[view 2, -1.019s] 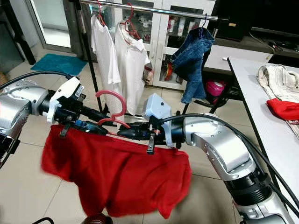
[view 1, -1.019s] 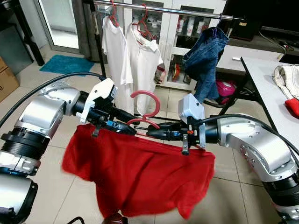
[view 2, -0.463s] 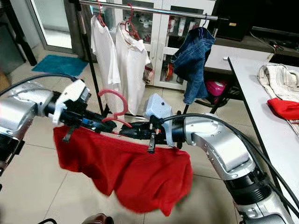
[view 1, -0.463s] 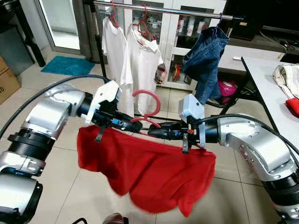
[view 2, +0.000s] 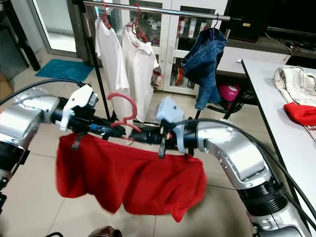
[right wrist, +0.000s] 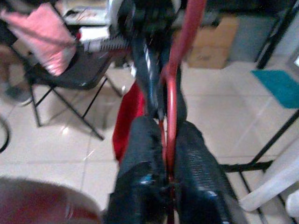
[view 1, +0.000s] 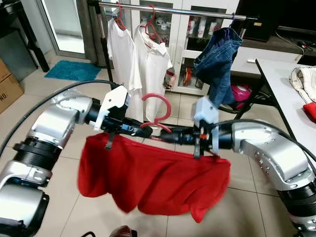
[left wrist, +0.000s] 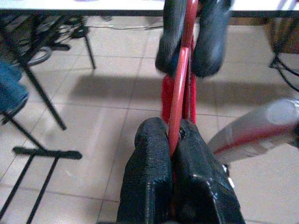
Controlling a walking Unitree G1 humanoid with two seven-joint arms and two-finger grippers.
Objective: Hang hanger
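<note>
A red hanger (view 1: 157,112) with its hook pointing up carries a red garment (view 1: 153,178) that hangs below both arms. My left gripper (view 1: 139,130) is shut on the hanger's left side. My right gripper (view 1: 170,133) is shut on its right side, close to the hook. In the left wrist view the black fingers (left wrist: 149,154) pinch the red bar (left wrist: 177,93). The right wrist view has its fingers (right wrist: 187,163) clamped on the red rod (right wrist: 175,79). The clothes rail (view 1: 173,10) runs across the back, above and beyond the hanger.
Two white shirts (view 1: 140,54) on red hangers and a denim garment (view 1: 215,59) hang from the rail. A white table (view 1: 291,98) with clothes stands at the right. A cabinet with glass doors is behind the rail. A teal mat (view 1: 71,69) lies on the tiled floor.
The red garment has swung beneath the hanger. Both arms have kept the hanger at about the same height, still gripping it.
</note>
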